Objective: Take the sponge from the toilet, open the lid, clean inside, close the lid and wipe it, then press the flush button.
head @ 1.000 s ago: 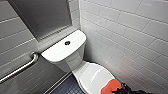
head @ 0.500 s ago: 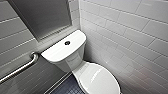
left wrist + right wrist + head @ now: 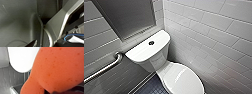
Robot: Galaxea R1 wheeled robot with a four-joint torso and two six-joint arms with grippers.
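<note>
I hold the orange sponge (image 3: 56, 69) tight in my right hand (image 3: 55, 92).
The sponge is up in the air, and past it I see the shut white lid (image 3: 22, 58) of the toilet (image 3: 156, 62). The little dark flush button (image 3: 151, 43) sits in the middle of the tank top (image 3: 141, 51). A silver bar (image 3: 104, 68) is on the wall beside it.

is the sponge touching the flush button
Apart: head view shows the flush button alone on the tank top; right wrist view shows the sponge off to the side of the lid.

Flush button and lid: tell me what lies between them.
In the head view, nothing loose lies there: only the white tank top and the tank front run from the flush button down to the lid.
</note>
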